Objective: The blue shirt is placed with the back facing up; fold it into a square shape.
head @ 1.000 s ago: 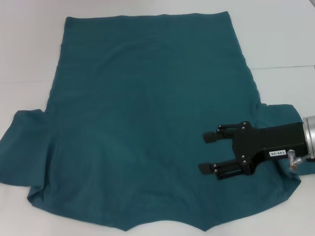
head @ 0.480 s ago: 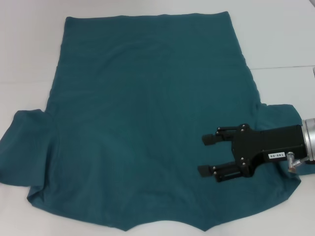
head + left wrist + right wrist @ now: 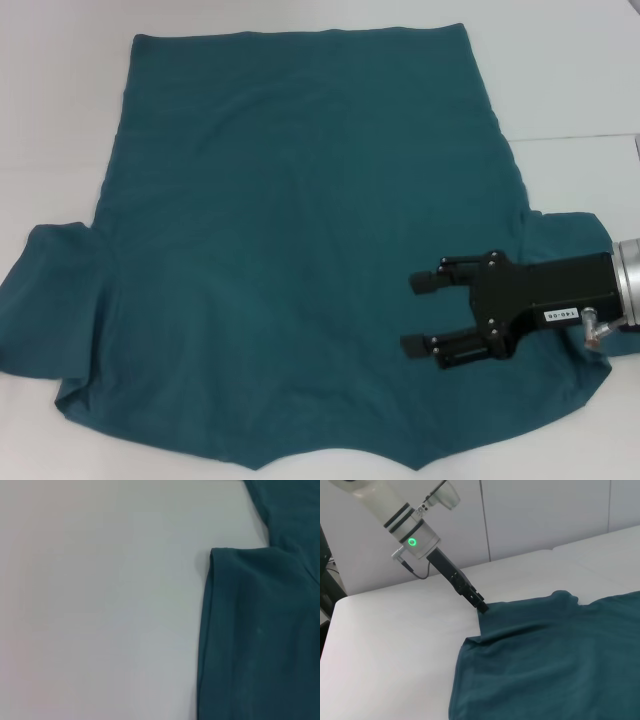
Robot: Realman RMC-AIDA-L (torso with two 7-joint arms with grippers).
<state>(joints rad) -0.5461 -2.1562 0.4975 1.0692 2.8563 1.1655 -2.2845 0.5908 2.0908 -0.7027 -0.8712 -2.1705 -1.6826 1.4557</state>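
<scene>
The blue shirt (image 3: 300, 230) lies spread flat on the white table, hem at the far side and both sleeves out to the sides. My right gripper (image 3: 409, 315) is open and empty. It hovers over the shirt's near right part, beside the right sleeve, with its fingers pointing left. My left gripper (image 3: 481, 608) shows only in the right wrist view, its tip down at the outer corner of the left sleeve. The shirt fills the near part of that view (image 3: 555, 665). The left wrist view shows the sleeve's edge (image 3: 250, 640) on the table.
White table (image 3: 60, 100) surrounds the shirt on the left, right and far sides. A seam in the table surface runs along the right (image 3: 590, 135). A pale wall (image 3: 545, 515) stands behind the table in the right wrist view.
My right gripper has barely moved, still open. The shirt has not moved.
</scene>
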